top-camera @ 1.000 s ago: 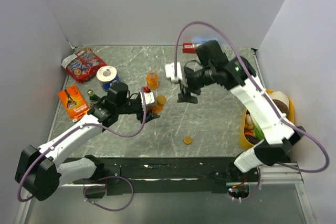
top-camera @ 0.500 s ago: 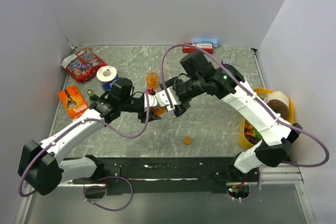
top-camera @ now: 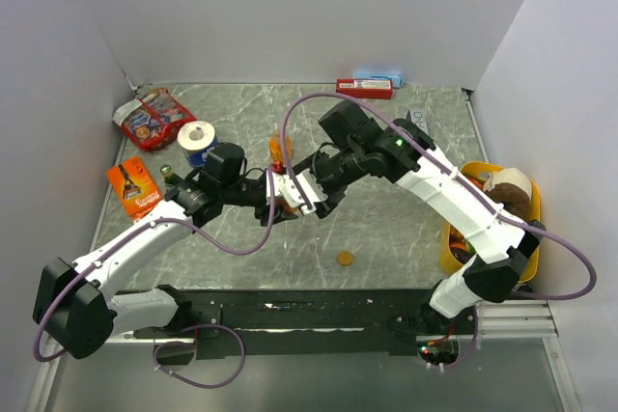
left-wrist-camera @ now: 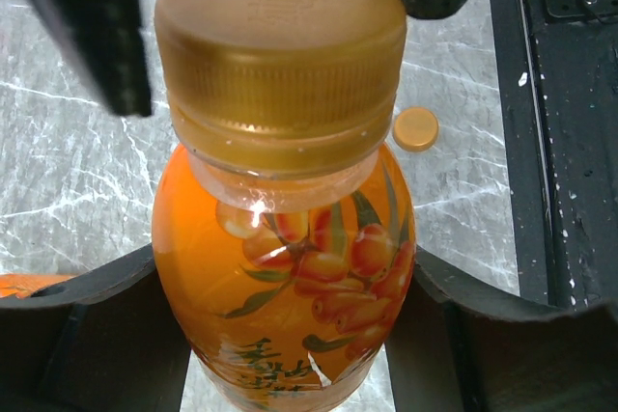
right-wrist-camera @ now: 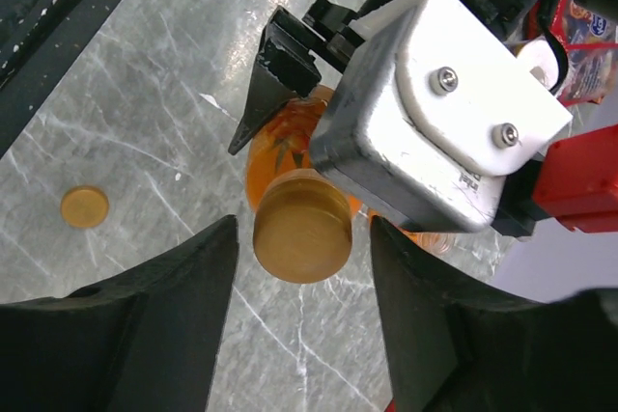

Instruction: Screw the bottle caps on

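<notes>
Left tool (top-camera: 274,196) clamps the bottle (left-wrist-camera: 290,267) near the surface's middle, apparently steadying it. Right tool (right-wrist-camera: 301,233), jaws apart, straddles its cap (left-wrist-camera: 280,45), seemingly poised to twist.

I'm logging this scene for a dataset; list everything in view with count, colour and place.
bottles: 3; 2 orange, one in left tool, other standing behind it; 1 green, beside orange packet
bottle caps: 2, orange; one on held bottle, other loose on table, front
snack bag: 1, red, far-left corner
paper roll: 1, white, beside snack bag
packet: 1, orange, left edge
box: 1, red, far edge
bin: 1, yellow, right edge
left tool: 1, black, shut on bottle
right tool: 1, black, open around capped neck
</notes>
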Motion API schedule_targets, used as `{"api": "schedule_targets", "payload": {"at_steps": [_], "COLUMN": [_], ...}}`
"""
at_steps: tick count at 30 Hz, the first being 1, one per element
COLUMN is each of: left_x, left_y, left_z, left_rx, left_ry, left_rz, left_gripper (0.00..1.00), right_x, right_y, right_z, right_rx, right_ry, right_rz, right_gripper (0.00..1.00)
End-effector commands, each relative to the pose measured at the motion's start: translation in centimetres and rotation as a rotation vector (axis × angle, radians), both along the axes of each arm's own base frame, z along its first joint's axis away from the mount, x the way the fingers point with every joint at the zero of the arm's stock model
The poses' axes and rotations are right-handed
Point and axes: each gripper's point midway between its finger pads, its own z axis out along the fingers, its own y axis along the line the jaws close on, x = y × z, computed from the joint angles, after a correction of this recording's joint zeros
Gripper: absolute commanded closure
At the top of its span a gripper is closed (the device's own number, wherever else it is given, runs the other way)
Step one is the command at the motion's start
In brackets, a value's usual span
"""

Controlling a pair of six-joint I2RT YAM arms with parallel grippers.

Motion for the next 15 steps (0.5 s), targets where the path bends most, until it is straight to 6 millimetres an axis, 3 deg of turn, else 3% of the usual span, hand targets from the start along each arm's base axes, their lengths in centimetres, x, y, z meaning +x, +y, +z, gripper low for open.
{"api": "schedule_targets", "payload": {"at_steps": [1, 6, 11, 13, 14, 15], "left_x": [0.3, 0.4, 0.8, 2.7, 3.3, 5.0], "left_y": [-0.9, -0.9, -1.0, -1.0, -0.7, -0.2], "left_z": [3.1, 3.2, 3.8, 4.9, 5.3, 6.2], "left_rx": [-0.069, -0.079, -0.128, -0.195, -0.231, -0.279], "left_ry": [-0.071, -0.068, -0.022, -0.042, 0.002, -0.030], "left_rz": [-0.025, -0.018, 0.050, 0.166, 0.238, 0.338], "left_gripper": [0.99, 0.99, 0.99, 0.99, 0.99, 0.99], "right_x": [-0.2, 0.3, 1.7, 2.3, 2.8, 3.9], "right_y": [0.1, 0.4, 1.2, 1.7, 2.1, 2.2], "right_z": [-0.2, -0.7, -1.2, -2.0, -1.2, -2.4], "right_rx": [-0.010, -0.022, 0.011, 0.002, 0.020, -0.010], "right_ry": [0.005, 0.017, 0.098, 0.218, 0.253, 0.324], "right_rz": [-0.004, -0.029, -0.174, -0.299, -0.353, -0.433], "right_gripper": [0.40, 0.50, 0.64, 0.69, 0.70, 0.71]}}
